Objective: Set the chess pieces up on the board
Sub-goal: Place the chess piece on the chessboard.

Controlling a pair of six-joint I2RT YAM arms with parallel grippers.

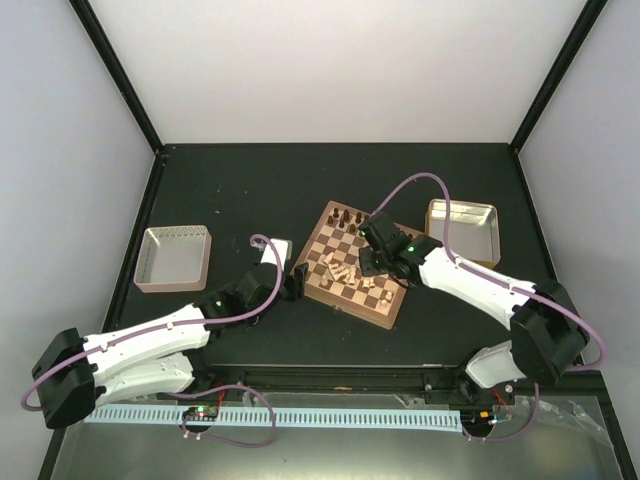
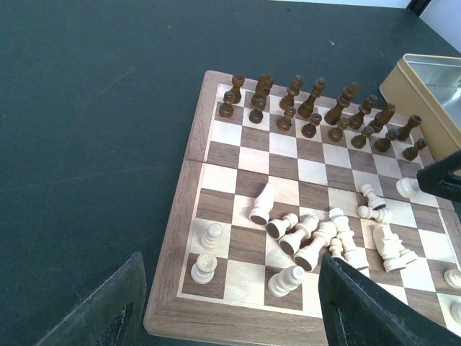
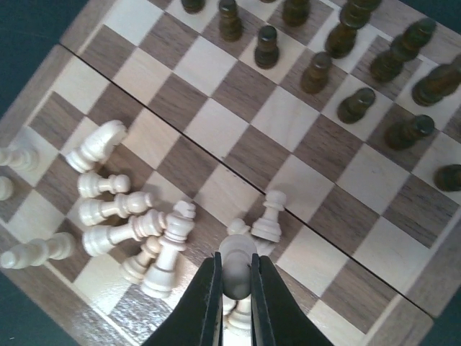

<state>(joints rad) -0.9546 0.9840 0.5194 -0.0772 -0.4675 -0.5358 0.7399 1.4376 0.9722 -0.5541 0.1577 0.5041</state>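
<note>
The board (image 1: 344,305) lies mid-table, turned at an angle. Dark chess pieces (image 2: 312,97) stand in two rows along its far side, also in the right wrist view (image 3: 317,68). Several cream chess pieces (image 2: 317,241) lie toppled in a heap near the near side (image 3: 137,223). A cream rook and a cream pawn stand upright near the board's left corner. My right gripper (image 3: 235,268) hangs over the heap, shut on a cream piece (image 3: 236,252) held by its rounded head. My left gripper (image 2: 229,263) hovers open at the board's near edge (image 2: 216,317), holding nothing.
A rectangular metal tray (image 1: 173,258) sits left of the board, and another tray (image 1: 461,228) sits right of it, showing as a tan box (image 2: 432,86) in the left wrist view. A small white part sits on the left arm.
</note>
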